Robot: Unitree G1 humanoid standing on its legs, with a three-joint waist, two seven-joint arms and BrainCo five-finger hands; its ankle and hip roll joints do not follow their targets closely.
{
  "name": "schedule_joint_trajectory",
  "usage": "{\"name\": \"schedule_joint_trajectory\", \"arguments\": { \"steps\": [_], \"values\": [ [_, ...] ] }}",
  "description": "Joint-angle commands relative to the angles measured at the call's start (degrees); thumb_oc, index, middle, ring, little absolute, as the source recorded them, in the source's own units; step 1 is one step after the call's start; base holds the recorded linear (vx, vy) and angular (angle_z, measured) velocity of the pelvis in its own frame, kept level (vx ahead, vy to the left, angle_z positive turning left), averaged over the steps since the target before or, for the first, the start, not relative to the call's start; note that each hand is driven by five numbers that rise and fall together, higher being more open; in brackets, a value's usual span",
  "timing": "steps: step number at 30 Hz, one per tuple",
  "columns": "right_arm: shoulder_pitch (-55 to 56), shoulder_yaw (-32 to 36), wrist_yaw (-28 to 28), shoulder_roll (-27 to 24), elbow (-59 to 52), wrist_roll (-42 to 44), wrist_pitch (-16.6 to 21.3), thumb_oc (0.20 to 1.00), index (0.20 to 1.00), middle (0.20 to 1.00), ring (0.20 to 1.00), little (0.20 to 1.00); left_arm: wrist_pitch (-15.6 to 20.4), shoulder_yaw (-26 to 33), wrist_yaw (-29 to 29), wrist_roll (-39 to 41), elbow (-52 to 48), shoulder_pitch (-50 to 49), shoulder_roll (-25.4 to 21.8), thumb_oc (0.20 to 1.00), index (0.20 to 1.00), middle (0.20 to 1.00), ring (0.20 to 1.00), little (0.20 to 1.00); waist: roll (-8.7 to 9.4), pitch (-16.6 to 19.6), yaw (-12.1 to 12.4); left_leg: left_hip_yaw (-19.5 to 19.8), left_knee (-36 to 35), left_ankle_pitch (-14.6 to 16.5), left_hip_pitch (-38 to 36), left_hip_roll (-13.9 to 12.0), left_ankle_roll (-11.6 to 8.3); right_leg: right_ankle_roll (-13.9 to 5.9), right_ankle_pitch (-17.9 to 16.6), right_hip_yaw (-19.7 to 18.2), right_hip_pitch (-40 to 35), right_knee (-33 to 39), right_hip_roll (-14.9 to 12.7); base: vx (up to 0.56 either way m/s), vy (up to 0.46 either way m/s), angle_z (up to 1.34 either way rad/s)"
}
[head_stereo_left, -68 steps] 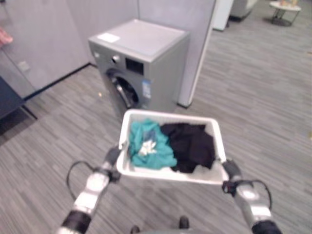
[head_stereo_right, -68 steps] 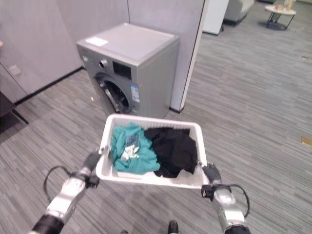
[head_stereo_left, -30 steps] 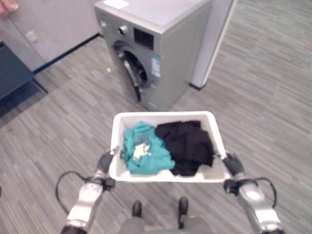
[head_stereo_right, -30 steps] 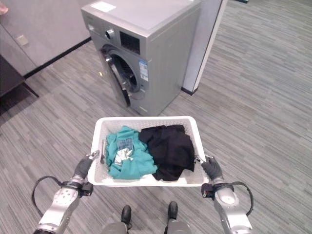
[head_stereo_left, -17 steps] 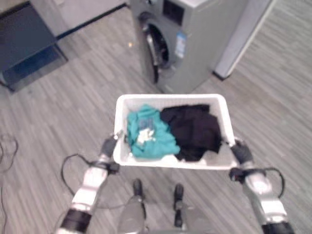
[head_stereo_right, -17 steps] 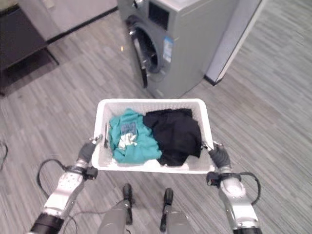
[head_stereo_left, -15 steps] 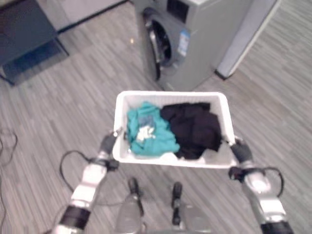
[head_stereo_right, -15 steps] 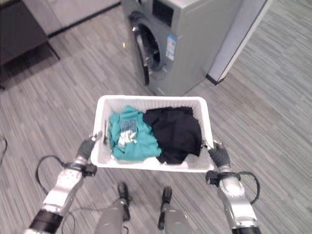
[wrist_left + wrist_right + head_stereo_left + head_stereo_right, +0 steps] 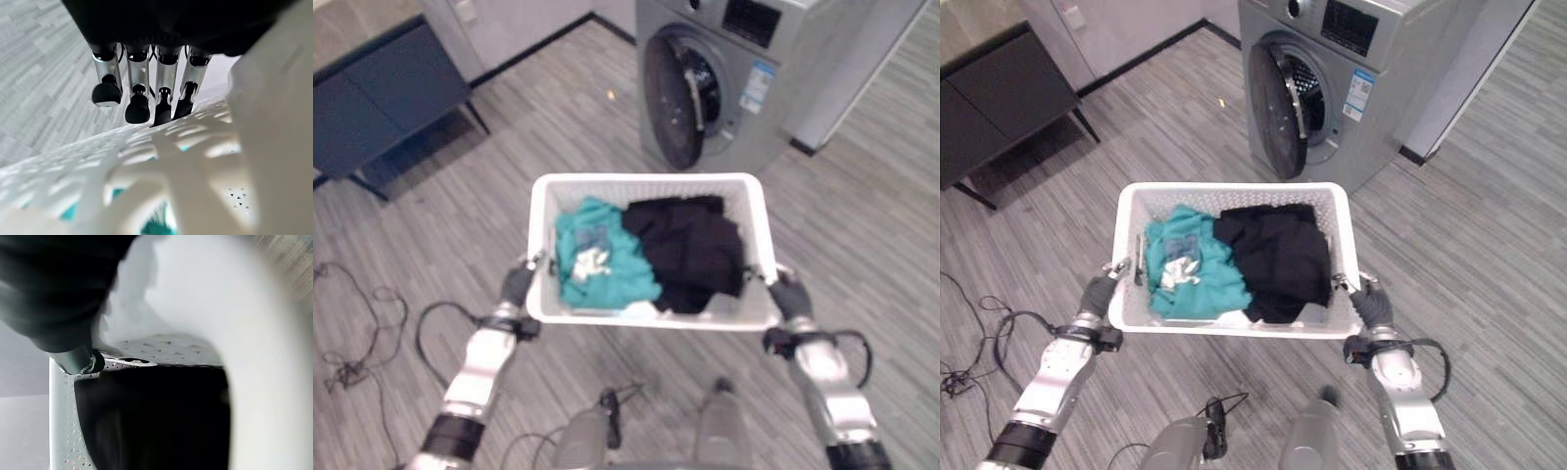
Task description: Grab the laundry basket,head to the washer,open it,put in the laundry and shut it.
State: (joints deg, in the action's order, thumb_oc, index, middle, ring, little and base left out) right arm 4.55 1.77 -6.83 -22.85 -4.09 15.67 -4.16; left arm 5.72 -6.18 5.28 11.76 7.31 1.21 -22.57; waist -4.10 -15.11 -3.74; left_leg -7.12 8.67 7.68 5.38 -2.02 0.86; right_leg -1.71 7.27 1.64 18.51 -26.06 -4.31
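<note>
We're carrying the laundry basket (image 9: 1235, 330) w/ both robot hands, left (image 9: 1097, 295) & right (image 9: 1374, 308), curled on its handles. Washer (image 9: 1351, 88) door's hanging ajar ahead.

Washer (image 9: 1351, 88) now much closer w/ door face-on; dark cabinet (image 9: 999, 103) & floor cables (image 9: 969, 343) came into view.

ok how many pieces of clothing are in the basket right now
2 visible: a teal garment on the robot's left side of the white basket and a black garment on its right. Something pale shows beneath them, so more may be hidden.

Clothes (image 9: 1234, 257) in the basket (image 9: 1232, 194) — washer (image 9: 1351, 88) beyond, cabinet (image 9: 994, 103) left.
</note>
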Motion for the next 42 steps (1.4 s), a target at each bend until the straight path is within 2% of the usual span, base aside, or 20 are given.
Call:
{"name": "schedule_joint_trajectory", "arguments": {
  "steps": [1, 4, 8, 12, 14, 15, 16, 17, 21, 22, 23, 26, 27, 28, 30, 32, 35, 38, 41, 42],
  "values": [
    [-2.20, 9.18, -1.06, 0.18, -5.04, 8.10, 10.16, 0.200, 0.200, 0.200, 0.200, 0.200, -0.45, 13.15, 7.43, 7.02, 0.75, 0.49, -3.45, 0.200, 0.200, 0.200, 0.200, 0.200, 2.57, 2.88, -3.20, 2.91, -1.58, 3.08, -4.57, 3.10, 0.56, -2.50, -4.20, 1.34, -3.41, 13.39, 3.98, 0.22, 0.208, 0.15],
    [-0.63, 11.19, -1.89, 0.11, -5.92, 8.10, 11.22, 0.200, 0.200, 0.200, 0.200, 0.200, -0.45, 11.84, 7.12, 5.24, 1.33, 2.87, -2.26, 0.200, 0.200, 0.200, 0.200, 0.200, 2.51, 3.41, -5.57, 5.43, -4.49, 4.64, -9.77, 5.90, 1.00, -2.49, -6.95, 2.70, -0.93, 19.36, 7.54, 0.41, 0.157, 0.21],
    [1.95, 14.35, -2.03, -0.14, -8.23, 6.89, 11.77, 0.200, 0.200, 0.200, 0.200, 0.200, -0.44, 9.92, 5.41, 3.20, 1.33, 5.15, -1.03, 0.200, 0.200, 0.200, 0.200, 0.200, 2.11, 4.85, -8.97, 7.72, -5.21, 6.80, -16.77, 6.99, -0.23, -2.41, -9.99, 13.02, 0.22, 24.94, 6.08, 0.41, -0.002, 0.82],
    [3.92, 15.43, -1.70, 0.08, -9.37, 6.51, 11.80, 0.200, 0.200, 0.200, 0.200, 0.200, -0.33, 8.67, 4.77, 3.08, 1.58, 4.82, 0.71, 0.200, 0.200, 0.200, 0.200, 0.200, 0.36, 6.48, -10.70, 7.13, -1.58, 5.56, -18.75, 5.03, -2.56, -0.37, -8.80, 12.34, -4.18, 24.18, 7.47, 0.40, -0.043, 0.70],
    [3.99, 15.41, -1.81, -0.13, -9.27, 6.49, 12.10, 0.200, 0.200, 0.200, 0.200, 0.200, 0.02, 8.46, 4.91, 3.61, 1.78, 4.38, 1.25, 0.200, 0.200, 0.200, 0.200, 0.200, -0.42, 6.90, -11.29, 4.75, 6.28, -0.24, -16.43, 3.14, -5.86, 0.56, -8.19, 11.63, -6.51, 24.22, 8.23, 0.35, -0.132, 0.18],
    [3.59, 15.52, -2.66, -0.51, -9.55, 6.63, 12.34, 0.200, 0.200, 0.200, 0.200, 0.200, -0.11, 8.19, 4.87, 4.75, 1.52, 3.95, 0.97, 0.200, 0.200, 0.200, 0.200, 0.200, 0.67, 6.07, -11.01, 2.39, 24.77, -8.73, -9.00, -0.31, -9.50, 2.91, -6.43, 9.44, -9.34, 23.91, 8.72, 0.23, -0.160, 0.06],
    [3.54, 15.52, -2.67, -0.42, -9.55, 6.63, 12.34, 0.200, 0.200, 0.200, 0.200, 0.200, -0.13, 8.19, 4.87, 4.77, 1.50, 3.98, 0.87, 0.200, 0.200, 0.200, 0.200, 0.200, 0.91, 6.39, -11.11, 2.49, 25.34, -8.88, -8.10, -0.06, -9.45, 2.96, -6.75, 9.51, -8.79, 23.95, 8.43, 0.34, -0.211, -0.07],
    [2.81, 15.07, -3.97, -0.85, -9.20, 6.45, 12.89, 0.200, 0.200, 0.200, 0.200, 0.200, -0.10, 8.67, 5.49, 5.47, 0.86, 3.00, 0.58, 0.200, 0.200, 0.200, 0.200, 0.200, 2.22, 5.29, -9.40, 2.49, 38.16, -10.55, -3.10, -0.84, -8.25, 4.67, -5.53, 6.70, -11.79, 23.90, 8.93, 0.14, -0.091, -0.40],
    [1.87, 13.72, -5.08, -1.00, -8.69, 6.36, 12.71, 0.200, 0.200, 0.200, 0.200, 0.200, -0.55, 9.12, 6.50, 6.09, 0.88, 2.51, 0.38, 0.200, 0.200, 0.200, 0.200, 0.200, 3.73, 4.59, -7.55, 1.20, 41.59, -7.62, 2.92, -2.08, -5.05, 5.01, -4.87, 3.75, -14.19, 24.17, 8.19, 0.17, -0.043, -0.81],
    [1.85, 12.84, -5.15, -0.99, -8.57, 6.29, 12.31, 0.200, 0.200, 0.200, 0.200, 0.200, -0.76, 9.49, 6.88, 6.57, 0.98, 1.99, 0.40, 0.200, 0.200, 0.200, 0.200, 0.200, 4.62, 4.37, -6.55, 1.13, 39.30, -4.83, 6.16, -3.77, -3.54, 4.43, -4.62, 2.37, -15.37, 24.17, 7.07, 0.34, 0.196, -0.72],
    [1.70, 11.12, -4.68, -0.65, -8.15, 6.07, 11.73, 0.200, 0.200, 0.200, 0.200, 0.200, -1.00, 10.59, 7.30, 6.87, 0.51, 0.39, -0.04, 0.200, 0.200, 0.200, 0.200, 0.200, 4.63, 4.33, -4.91, 3.92, 26.50, -2.22, 7.56, -6.17, -2.14, 3.44, -3.78, -0.88, -17.18, 24.00, 6.43, 0.36, 0.189, -0.80],
    [1.16, 9.39, -4.48, -0.50, -7.63, 6.11, 11.45, 0.200, 0.200, 0.200, 0.200, 0.200, -1.00, 11.74, 8.13, 7.18, 0.13, -0.83, -0.43, 0.200, 0.200, 0.200, 0.200, 0.200, 5.09, 4.53, -2.79, 7.80, 12.08, -5.63, 6.40, -6.75, -2.88, 2.81, -3.44, -5.02, -18.53, 23.94, 5.98, 0.34, 0.215, -1.20],
    [0.80, 8.27, -4.48, -0.52, -7.19, 6.36, 11.39, 0.200, 0.200, 0.200, 0.200, 0.200, -0.81, 13.02, 9.53, 7.47, 0.30, -1.51, -0.50, 0.200, 0.200, 0.200, 0.200, 0.200, 4.01, 4.52, -1.24, 15.40, 3.73, -8.33, 5.86, -7.00, -4.51, 2.21, -2.44, -9.08, -20.16, 24.18, 6.57, 0.29, 0.198, -1.69],
    [0.77, 8.26, -4.49, -0.51, -7.21, 6.36, 11.38, 0.200, 0.200, 0.200, 0.200, 0.200, -0.80, 13.04, 9.53, 7.47, 0.29, -1.49, -0.50, 0.200, 0.200, 0.200, 0.200, 0.200, 4.06, 4.53, -1.22, 15.34, 3.07, -8.96, 5.71, -7.03, -4.57, 2.24, -2.68, -9.12, -20.02, 24.23, 6.55, 0.29, 0.227, -1.21],
    [0.77, 7.60, -4.20, -0.32, -7.02, 7.19, 11.24, 0.200, 0.200, 0.200, 0.200, 0.200, -0.34, 13.83, 10.13, 7.66, 0.57, -2.14, -0.39, 0.200, 0.200, 0.200, 0.200, 0.200, 2.21, 5.01, -0.10, 25.33, -4.48, -12.79, 5.82, -7.31, -6.66, 1.70, -1.38, -14.32, -21.53, 24.36, 7.00, 0.25, 0.245, -1.44],
    [1.08, 7.46, -3.72, -0.32, -7.17, 7.64, 11.11, 0.200, 0.200, 0.200, 0.200, 0.200, -0.02, 13.44, 9.83, 7.60, 1.05, -1.84, -0.29, 0.200, 0.200, 0.200, 0.200, 0.200, 0.71, 5.41, -0.46, 26.68, -6.50, -12.81, 5.19, -7.11, -7.87, 1.22, -0.20, -15.98, -22.05, 23.77, 6.83, 0.21, 0.293, -1.51],
    [1.62, 7.54, -3.44, -0.15, -7.48, 7.74, 11.03, 0.200, 0.200, 0.200, 0.200, 0.200, 0.23, 13.12, 9.81, 7.66, 1.45, -1.64, -0.06, 0.200, 0.200, 0.200, 0.200, 0.200, -0.36, 5.90, -0.39, 25.99, -7.35, -12.46, 3.62, -7.58, -8.76, 0.94, 0.36, -16.58, -22.34, 23.59, 6.45, 0.15, 0.280, -0.80],
    [2.51, 8.47, -3.01, 0.79, -8.45, 8.12, 10.55, 0.200, 0.200, 0.200, 0.200, 0.200, 0.42, 12.02, 9.87, 7.43, 2.06, 0.13, -0.50, 0.200, 0.200, 0.200, 0.200, 0.200, -0.98, 6.16, -1.61, 24.69, -3.58, -8.76, 3.23, -2.81, -7.36, -1.46, 0.55, -18.83, -21.61, 22.13, 1.24, 0.14, 0.468, -0.10],
    [0.40, 7.48, -3.24, 1.72, -8.38, 7.05, 10.28, 0.200, 0.200, 0.200, 0.200, 0.200, 1.01, 13.42, 10.80, 7.67, 1.41, 0.13, -2.10, 0.200, 0.200, 0.200, 0.200, 0.200, 0.08, 6.44, -0.36, 17.61, -1.13, -4.94, 2.55, -0.86, -4.24, -4.50, -0.77, -21.44, -18.27, 20.08, -2.43, 0.07, 0.390, -0.63],
    [-0.89, 6.63, -3.36, 2.01, -8.21, 6.98, 10.54, 0.200, 0.200, 0.200, 0.200, 0.200, 1.12, 14.44, 11.34, 8.02, 1.13, -0.04, -2.69, 0.200, 0.200, 0.200, 0.200, 0.200, 0.13, 6.09, 0.83, 14.73, -0.69, -4.04, 2.20, -1.58, -4.06, -4.57, -1.43, -18.75, -16.02, 18.86, -2.57, -0.03, 0.223, -0.91]
  ]
}}
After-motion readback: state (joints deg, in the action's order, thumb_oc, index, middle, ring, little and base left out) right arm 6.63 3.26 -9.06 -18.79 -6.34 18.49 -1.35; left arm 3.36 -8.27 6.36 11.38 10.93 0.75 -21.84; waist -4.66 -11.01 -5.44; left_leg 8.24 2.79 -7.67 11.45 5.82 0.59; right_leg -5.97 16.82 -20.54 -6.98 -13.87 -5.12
